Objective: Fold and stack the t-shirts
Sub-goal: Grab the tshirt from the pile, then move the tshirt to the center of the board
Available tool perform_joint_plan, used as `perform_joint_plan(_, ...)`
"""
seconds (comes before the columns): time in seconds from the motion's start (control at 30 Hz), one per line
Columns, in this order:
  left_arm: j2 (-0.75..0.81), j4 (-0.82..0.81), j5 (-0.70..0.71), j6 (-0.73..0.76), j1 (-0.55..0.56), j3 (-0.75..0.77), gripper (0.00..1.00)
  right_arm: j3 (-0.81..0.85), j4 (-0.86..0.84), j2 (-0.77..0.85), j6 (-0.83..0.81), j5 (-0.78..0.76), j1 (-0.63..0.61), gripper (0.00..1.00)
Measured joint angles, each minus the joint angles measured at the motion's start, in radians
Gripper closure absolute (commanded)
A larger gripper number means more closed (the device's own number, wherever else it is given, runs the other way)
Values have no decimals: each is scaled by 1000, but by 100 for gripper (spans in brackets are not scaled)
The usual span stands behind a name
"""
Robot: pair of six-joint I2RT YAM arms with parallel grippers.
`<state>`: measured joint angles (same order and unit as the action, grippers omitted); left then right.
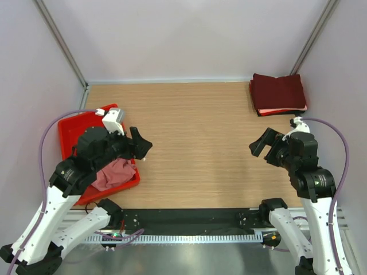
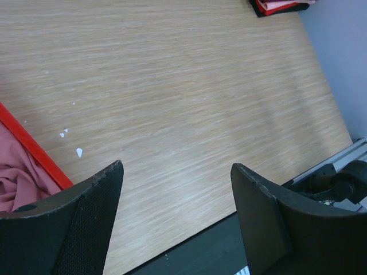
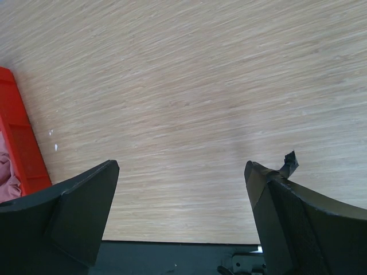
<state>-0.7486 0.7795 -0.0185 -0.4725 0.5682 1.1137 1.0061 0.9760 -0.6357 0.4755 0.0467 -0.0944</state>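
Observation:
A stack of folded dark maroon t-shirts (image 1: pixel 278 91), with a thin pale pink layer near the bottom, lies at the table's back right corner. Its edge shows at the top of the left wrist view (image 2: pixel 278 6). A crumpled salmon-pink t-shirt (image 1: pixel 113 173) lies in the red tray (image 1: pixel 70 133) at the left, partly under my left arm. My left gripper (image 1: pixel 143 146) hovers just right of the tray, open and empty (image 2: pixel 176 172). My right gripper (image 1: pixel 259 144) hangs over the right side of the table, below the stack, also open with nothing between its fingers (image 3: pixel 182 169).
The red tray's rim (image 2: pixel 35 150) runs along the left of the left wrist view, with pink cloth (image 2: pixel 17 180) inside, and shows again in the right wrist view (image 3: pixel 20 143). Small white flecks (image 2: pixel 79 152) lie on the wood near it. White walls enclose the table on three sides.

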Motion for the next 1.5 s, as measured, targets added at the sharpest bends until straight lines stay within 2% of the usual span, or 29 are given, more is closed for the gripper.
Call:
perform_joint_plan(0.1,-11,9,37,-26,0,10,24,0,1,8,4,0,0,0)
perform_joint_plan(0.23,-61,57,158,-100,-1,33,24,0,2,22,14,6,0,0)
perform_joint_plan(0.33,-132,106,232,-153,-48,42,26,0,2,38,26,22,0,0)
perform_joint_plan(0.4,-180,126,210,-188,-168,30,27,0,2,50,32,35,0,0)
perform_joint_plan(0.5,-212,116,162,-250,-370,-71,27,-1,2,68,44,61,0,0)
perform_joint_plan(0.6,-190,136,159,-309,-464,-166,24,-4,2,83,51,81,0,0)
perform_joint_plan(0.8,-119,176,250,-441,-476,-231,22,-6,2,90,51,90,0,0)
perform_joint_plan(1.0,-167,177,307,-541,-477,-316,23,-23,1,93,52,104,0,0)
perform_joint_plan(1.1,-215,178,323,-562,-477,-340,31,-27,2,93,53,106,0,0)
perform_joint_plan(1.13,-227,177,325,-564,-477,-342,50,-26,2,93,53,106,0,0)
perform_joint_plan(1.2,-233,166,328,-570,-478,-342,76,-26,2,93,55,106,0,0)
perform_joint_plan(1.23,-227,158,330,-566,-478,-341,95,-26,2,93,56,106,0,0)
perform_joint_plan(1.27,-215,151,331,-556,-478,-340,100,-26,2,93,58,108,0,0)
perform_joint_plan(1.37,-167,149,331,-519,-479,-275,100,-17,6,95,62,120,0,0)
perform_joint_plan(1.43,-142,141,318,-484,-479,-143,100,-5,7,108,66,126,0,0)
perform_joint_plan(1.5,-145,74,273,-441,-479,56,100,16,8,120,74,129,0,0)
